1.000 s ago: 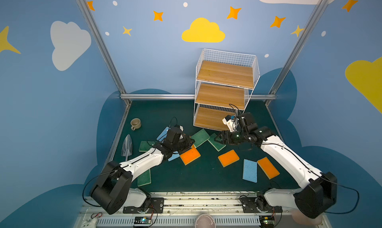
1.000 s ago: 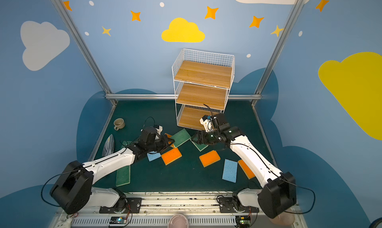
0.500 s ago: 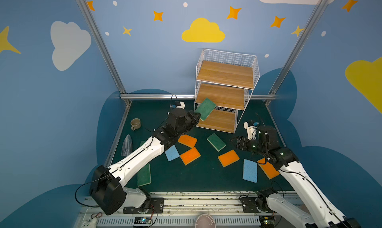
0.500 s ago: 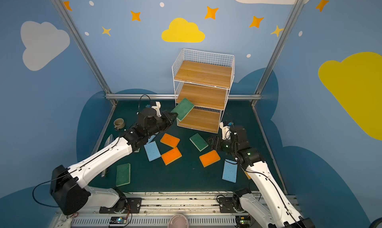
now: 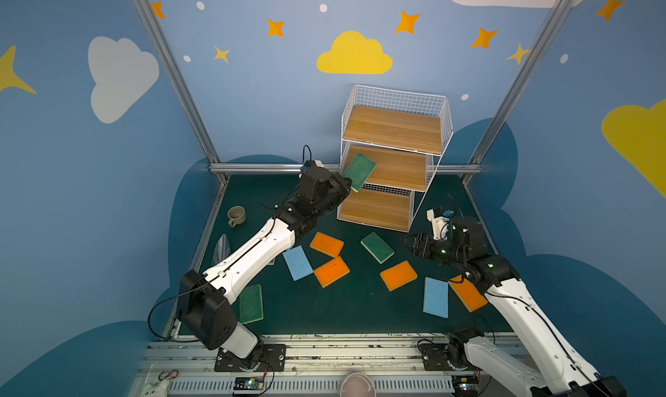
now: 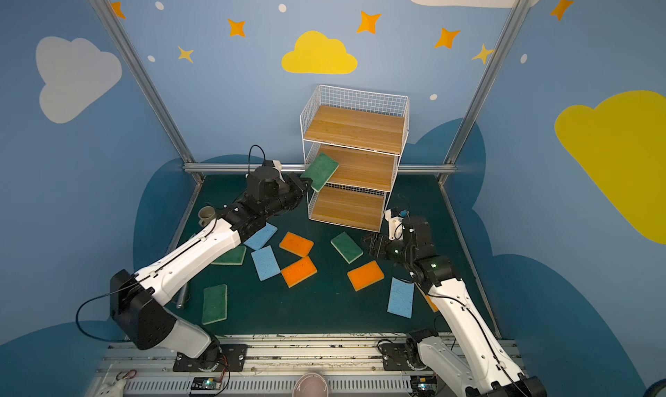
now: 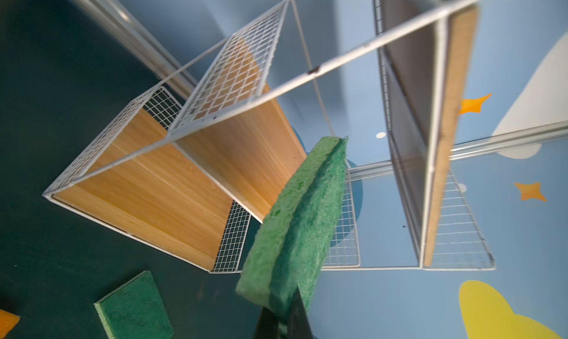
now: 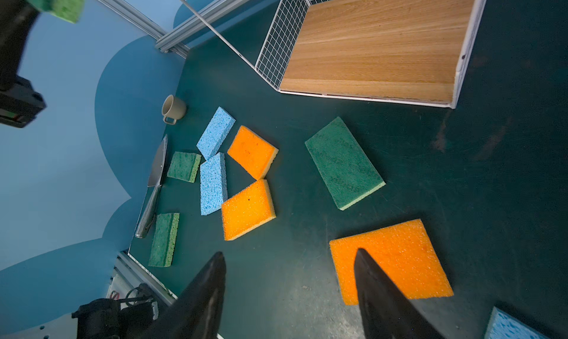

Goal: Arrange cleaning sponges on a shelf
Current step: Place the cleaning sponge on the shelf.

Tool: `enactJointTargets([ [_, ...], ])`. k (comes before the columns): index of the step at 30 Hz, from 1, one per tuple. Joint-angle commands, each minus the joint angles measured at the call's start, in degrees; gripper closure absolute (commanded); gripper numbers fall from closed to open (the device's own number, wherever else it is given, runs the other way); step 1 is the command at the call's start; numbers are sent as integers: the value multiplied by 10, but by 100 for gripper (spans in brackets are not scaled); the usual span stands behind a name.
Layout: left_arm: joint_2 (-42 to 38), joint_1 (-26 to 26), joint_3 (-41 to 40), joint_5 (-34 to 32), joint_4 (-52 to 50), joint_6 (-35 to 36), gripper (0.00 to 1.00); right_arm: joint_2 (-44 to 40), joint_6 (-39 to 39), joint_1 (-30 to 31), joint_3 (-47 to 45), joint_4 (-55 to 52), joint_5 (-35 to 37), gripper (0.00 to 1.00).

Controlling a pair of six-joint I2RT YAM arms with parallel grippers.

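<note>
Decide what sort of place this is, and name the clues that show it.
Probably a staged robot test cell, not a real home: cartoon clouds painted on the walls, aluminium frame posts, and two robot arms bolted to a rail, facing scattered sponges and a shelf.

A beige mug point(image 5: 236, 215) stands upright on the dark green surface point(image 5: 342, 312), near its left edge and toward the back. Just in front of it, a metal trowel point(image 8: 158, 162) lies flat along that same edge. Aluminium posts point(image 5: 173, 74) frame blue walls painted with a yellow cloud point(image 5: 355, 54), a white cloud point(image 5: 120, 76) and orange stars point(image 5: 275, 27).
</note>
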Motion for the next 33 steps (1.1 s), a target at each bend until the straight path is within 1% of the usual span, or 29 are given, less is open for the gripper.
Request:
enactJointTargets([
  [1,7,2,1,-11,16,-20,97,2,-2,-3,-8,13,-7,35],
  [10,59,6,37,-53,23,-40,97,6,-3,-4,-19,26,-14,34],
  [20,127,10,84,-63,43,-97,97,-1,-2,-5,-30,31,-14,34],
  [28,145,12,109,-97,40,-107,97,1,0,-6,-34,34,-20,34],
  [33,151,17,115,-106,40,-115,97,1,0,-6,-38,38,-22,35],
])
